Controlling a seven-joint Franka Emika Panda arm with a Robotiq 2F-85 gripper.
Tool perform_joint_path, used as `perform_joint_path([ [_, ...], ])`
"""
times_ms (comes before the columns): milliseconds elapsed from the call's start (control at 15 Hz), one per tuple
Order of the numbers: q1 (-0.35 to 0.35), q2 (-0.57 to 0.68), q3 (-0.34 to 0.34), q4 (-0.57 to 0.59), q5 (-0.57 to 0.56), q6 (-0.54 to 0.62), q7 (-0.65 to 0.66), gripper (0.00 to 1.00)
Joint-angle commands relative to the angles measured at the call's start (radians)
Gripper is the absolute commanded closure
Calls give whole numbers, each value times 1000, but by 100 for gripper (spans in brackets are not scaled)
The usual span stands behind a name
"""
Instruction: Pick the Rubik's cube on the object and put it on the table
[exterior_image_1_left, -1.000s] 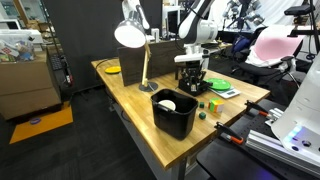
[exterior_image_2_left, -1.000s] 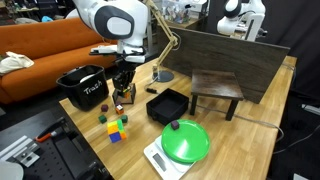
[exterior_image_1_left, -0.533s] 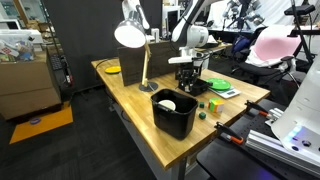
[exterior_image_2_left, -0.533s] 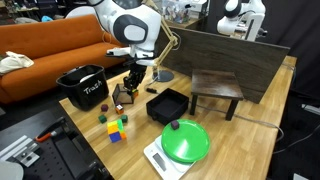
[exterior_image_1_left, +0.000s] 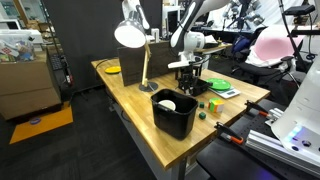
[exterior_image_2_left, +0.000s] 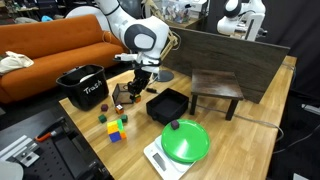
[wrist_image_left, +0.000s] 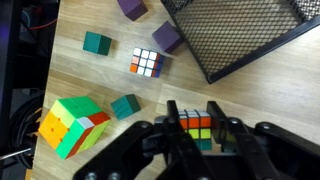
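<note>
The arm bends down with its wrist tilted, the tool (wrist_image_left: 199, 128) clamped on a Rubik's cube (wrist_image_left: 200, 124) over the counter (wrist_image_left: 95, 80), beside the black mesh tray (wrist_image_left: 250, 35).

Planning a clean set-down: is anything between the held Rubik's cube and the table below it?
Nothing visible. In the wrist view the Rubik's cube, gripped by the fingers, hangs over bare table. The teal block and the black mesh tray lie off to the sides.
</note>
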Motion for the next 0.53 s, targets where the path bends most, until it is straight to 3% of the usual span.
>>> perform_joint_path([
  [0,-22,41,23,52,44,-50,-3,92],
  [200,-23,62,29,68,61,-67,-9,92],
  [267,-25,63,29,68,63,-72,-13,53],
  [333,-27,62,28,66,67,-72,-15,41],
  [467,-35,50,30,53,81,-68,-21,29],
])
